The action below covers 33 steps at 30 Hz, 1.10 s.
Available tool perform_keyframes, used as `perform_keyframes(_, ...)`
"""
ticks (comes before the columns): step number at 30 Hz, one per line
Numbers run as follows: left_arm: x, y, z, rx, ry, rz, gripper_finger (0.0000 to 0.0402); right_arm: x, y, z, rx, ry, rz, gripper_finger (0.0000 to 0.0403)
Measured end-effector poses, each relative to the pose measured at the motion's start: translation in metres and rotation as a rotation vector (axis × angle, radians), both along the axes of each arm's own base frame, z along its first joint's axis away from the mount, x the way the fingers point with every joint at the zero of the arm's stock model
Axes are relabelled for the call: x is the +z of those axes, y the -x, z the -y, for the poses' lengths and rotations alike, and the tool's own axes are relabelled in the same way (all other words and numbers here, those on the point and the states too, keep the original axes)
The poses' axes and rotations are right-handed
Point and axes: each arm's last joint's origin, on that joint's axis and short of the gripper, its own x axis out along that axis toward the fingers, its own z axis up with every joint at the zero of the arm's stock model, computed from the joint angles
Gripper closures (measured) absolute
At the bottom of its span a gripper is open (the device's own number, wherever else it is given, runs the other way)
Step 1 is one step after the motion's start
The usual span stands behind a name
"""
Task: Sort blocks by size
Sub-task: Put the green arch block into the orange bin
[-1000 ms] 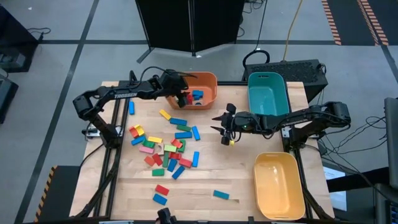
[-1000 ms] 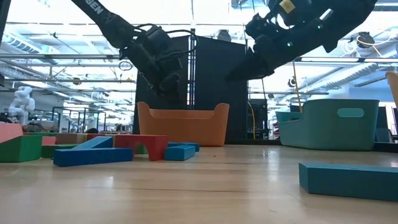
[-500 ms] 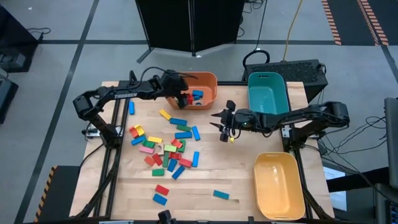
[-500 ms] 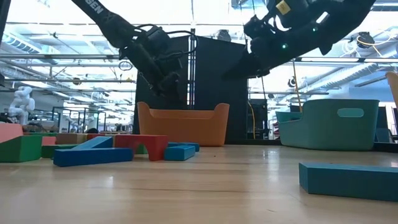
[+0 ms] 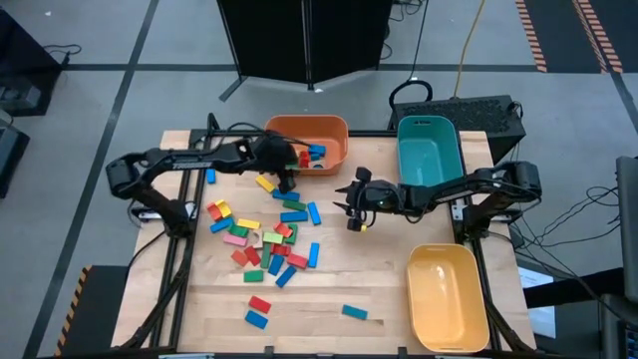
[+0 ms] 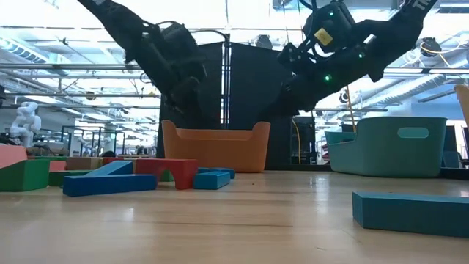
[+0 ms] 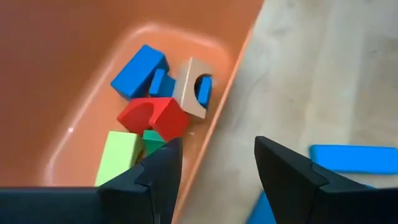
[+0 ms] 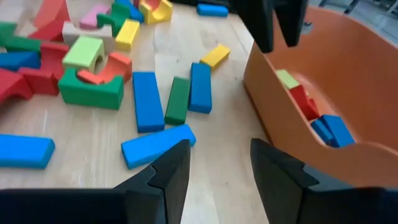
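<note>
- Left arm [image 5: 179, 158]: black jointed links with loose black cables looped near the wrist.
- Right arm [image 5: 469, 184]: the same black build, carrying a small green light and a yellow patch.
- Fingers [image 7: 283, 165]: matte black, angular, wedge-shaped.

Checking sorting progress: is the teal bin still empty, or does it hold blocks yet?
Empty. From above, the teal bin shows only its bare floor, while the orange bin holds several blocks.
</note>
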Motion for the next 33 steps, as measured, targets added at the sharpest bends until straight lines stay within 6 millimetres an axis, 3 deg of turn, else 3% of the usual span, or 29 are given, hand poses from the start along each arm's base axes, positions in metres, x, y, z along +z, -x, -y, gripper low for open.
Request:
perform_keyframes(9, 0.019, 0.027, 0.033, -0.049, -0.067, 0.138, 0.0198, 0.005, -0.002, 0.000, 0.015, -0.027, 0.063, 0.0245)
perform_keyframes(16, 0.009, 0.036, 0.057, -0.082, -0.012, 0.137, 0.0198, 0.006, -0.003, 0.000, 0.014, -0.024, 0.083, 0.0245)
perform_keyframes(27, -0.011, 0.037, 0.110, -0.295, 0.046, 0.042, 0.0198, 0.006, -0.003, 0.000, 0.011, -0.023, 0.078, 0.0245)
perform_keyframes(33, -0.025, 0.034, 0.122, -0.331, 0.037, -0.014, 0.0198, 0.006, -0.003, 0.000, 0.011, -0.023, 0.079, 0.0245)
